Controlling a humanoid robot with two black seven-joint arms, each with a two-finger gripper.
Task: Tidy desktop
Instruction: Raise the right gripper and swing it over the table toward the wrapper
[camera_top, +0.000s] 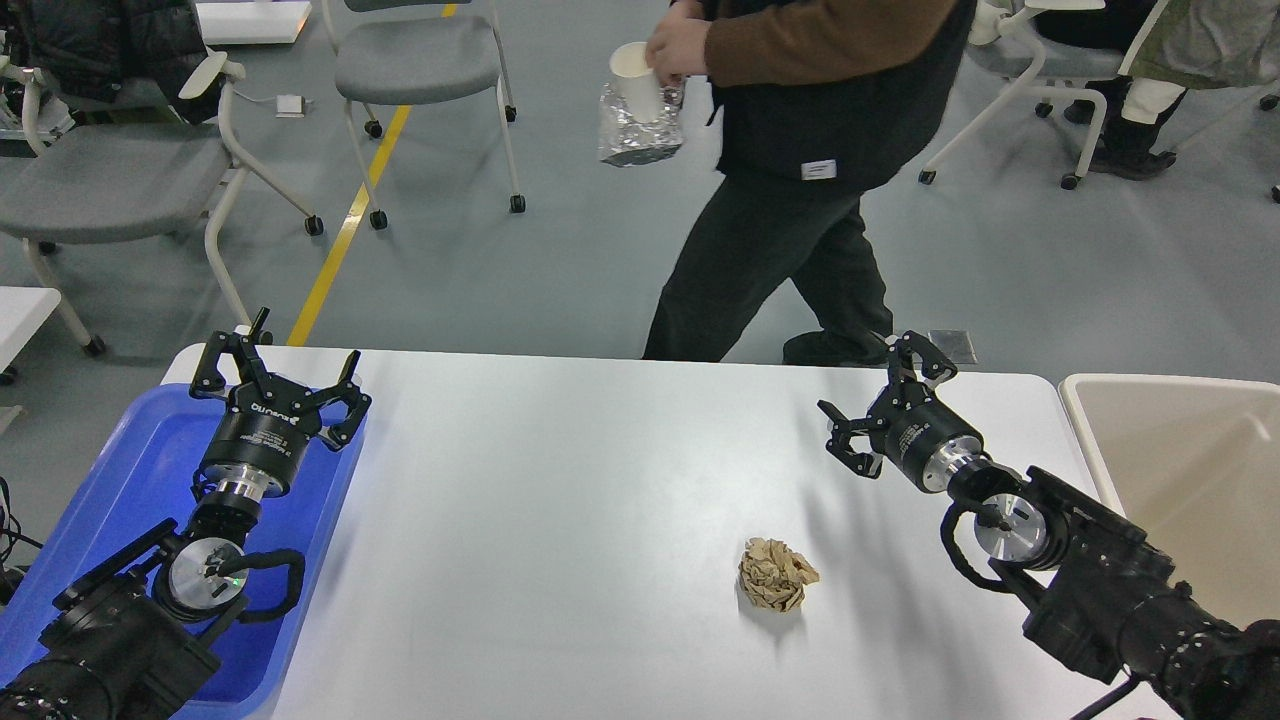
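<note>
Head view: smooth white desktop (560, 520) bears a crumpled brown paper ball (776, 574); both hands, left (280, 375) and right (885, 400), spread, empty.

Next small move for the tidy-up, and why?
Probably bring the right gripper down toward the crumpled brown paper ball. It is the only loose item on the white rectangular desktop, it lies nearer that arm, and the jaws are open. The beige rectangular bin sits on the same side.
</note>
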